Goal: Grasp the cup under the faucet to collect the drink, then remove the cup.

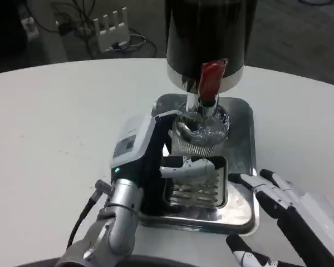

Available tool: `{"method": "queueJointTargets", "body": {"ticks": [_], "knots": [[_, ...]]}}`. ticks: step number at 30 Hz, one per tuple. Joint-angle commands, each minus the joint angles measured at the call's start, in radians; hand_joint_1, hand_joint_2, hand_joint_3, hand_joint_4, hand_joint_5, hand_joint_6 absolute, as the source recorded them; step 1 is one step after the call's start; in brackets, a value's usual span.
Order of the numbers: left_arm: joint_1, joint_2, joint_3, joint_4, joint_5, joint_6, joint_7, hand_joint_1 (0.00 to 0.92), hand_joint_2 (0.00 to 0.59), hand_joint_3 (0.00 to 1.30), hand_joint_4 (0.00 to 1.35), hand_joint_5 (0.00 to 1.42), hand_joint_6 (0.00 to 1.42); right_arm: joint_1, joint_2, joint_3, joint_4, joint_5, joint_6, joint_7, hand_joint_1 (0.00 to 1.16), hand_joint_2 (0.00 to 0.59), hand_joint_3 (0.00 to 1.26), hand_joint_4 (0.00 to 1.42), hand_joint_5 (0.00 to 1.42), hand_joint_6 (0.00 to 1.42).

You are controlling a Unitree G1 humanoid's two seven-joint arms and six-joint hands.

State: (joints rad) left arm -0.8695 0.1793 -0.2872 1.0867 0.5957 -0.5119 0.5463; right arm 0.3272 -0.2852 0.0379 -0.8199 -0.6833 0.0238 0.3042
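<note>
1. Head view, dispenser: a tall black drink dispenser [210, 33] with a silver band stands at the far side of the white counter [55, 122], and its red faucet lever [211, 78] points toward the near side.
2. Head view, tray: a shiny metal drip tray [242, 206] sits below the dispenser, with a slotted grate [203, 192] in its near half.
3. Head view, cup: the ribbed clear glass cup [199, 136] stands upright on the tray directly under the faucet, over the grate.
4. Head view, left hand: the left hand [156, 158] holds the cup from its left side, with one white finger reaching across the near side of the glass at its base and dark fingers against the far left of the rim.
5. Head view, right hand: the right hand [278, 214] rests at the near right corner of the tray, fingers spread wide and holding nothing, well apart from the cup.
6. Head view, background: a white power strip [112, 25] with cables lies on the floor beyond the counter at far left.
</note>
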Motion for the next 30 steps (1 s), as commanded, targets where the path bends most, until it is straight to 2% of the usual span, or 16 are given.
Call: {"method": "queueJointTargets", "body": {"ticks": [1, 3, 5, 6, 7, 8, 10, 12, 16, 28, 30], "knots": [[0.034, 0.007, -0.007, -0.014, -0.011, -0.017, 0.012, 0.703, 0.0, 0.9, 0.89, 0.98, 1.13, 0.006, 0.002, -0.004, 0.006, 0.006, 0.002, -0.008, 0.56, 0.446, 0.14, 0.11, 0.0, 0.0], [0.042, 0.013, -0.004, -0.015, -0.018, -0.026, 0.008, 0.689, 0.0, 0.89, 0.84, 0.93, 1.12, 0.005, 0.005, -0.003, 0.005, 0.007, -0.001, -0.013, 0.56, 0.446, 0.14, 0.11, 0.0, 0.0], [0.052, 0.022, 0.0, -0.016, -0.027, -0.047, 0.004, 0.603, 0.0, 0.78, 0.66, 0.77, 0.94, 0.005, 0.006, -0.003, 0.004, 0.007, -0.002, -0.014, 0.56, 0.446, 0.14, 0.11, 0.0, 0.0], [0.057, 0.027, 0.002, -0.015, -0.032, -0.063, 0.001, 0.441, 0.0, 0.69, 0.54, 0.55, 0.66, 0.005, 0.005, -0.004, 0.004, 0.007, -0.002, -0.014, 0.56, 0.446, 0.14, 0.11, 0.0, 0.0], [0.06, 0.031, 0.003, -0.013, -0.039, -0.077, -0.003, 0.286, 0.0, 0.57, 0.34, 0.35, 0.45, 0.006, 0.005, -0.004, 0.003, 0.009, -0.001, -0.013, 0.56, 0.446, 0.14, 0.11, 0.0, 0.0], [0.063, 0.035, 0.003, -0.012, -0.046, -0.088, -0.01, 0.203, 0.0, 0.44, 0.19, 0.23, 0.3, 0.006, 0.005, -0.003, 0.003, 0.01, -0.002, -0.014, 0.56, 0.447, 0.15, 0.11, 0.0, 0.0], [0.063, 0.042, 0.006, -0.007, -0.064, -0.105, -0.04, 0.13, 0.0, 0.28, 0.08, 0.15, 0.17, 0.006, 0.006, -0.002, 0.003, 0.01, -0.005, -0.017, 0.56, 0.45, 0.15, 0.11, 0.0, 0.0], [0.062, 0.044, 0.009, -0.004, -0.074, -0.114, -0.061, 0.084, 0.0, 0.19, 0.01, 0.1, 0.1, 0.006, 0.006, -0.001, 0.001, 0.009, -0.005, -0.017, 0.56, 0.452, 0.15, 0.11, 0.0, 0.0], [0.057, 0.049, 0.006, 0.001, -0.089, -0.126, -0.104, 0.031, 0.0, 0.08, 0.0, 0.02, 0.0, 0.01, 0.006, -0.002, 0.001, 0.012, -0.006, -0.02, 0.55, 0.454, 0.15, 0.11, 0.0, 0.0], [0.067, 0.054, 0.009, -0.008, -0.087, -0.137, -0.1, 0.018, 0.0, 0.07, 0.0, 0.0, 0.0, 0.009, 0.012, 0.0, -0.003, 0.012, -0.005, -0.028, 0.55, 0.456, 0.16, 0.11, 0.0, 0.0], [0.074, 0.055, 0.013, -0.014, -0.088, -0.145, -0.087, 0.01, 0.0, 0.01, 0.0, 0.0, 0.0, 0.01, 0.014, 0.001, -0.002, 0.008, -0.005, -0.029, 0.54, 0.456, 0.16, 0.11, 0.0, 0.0]]}}
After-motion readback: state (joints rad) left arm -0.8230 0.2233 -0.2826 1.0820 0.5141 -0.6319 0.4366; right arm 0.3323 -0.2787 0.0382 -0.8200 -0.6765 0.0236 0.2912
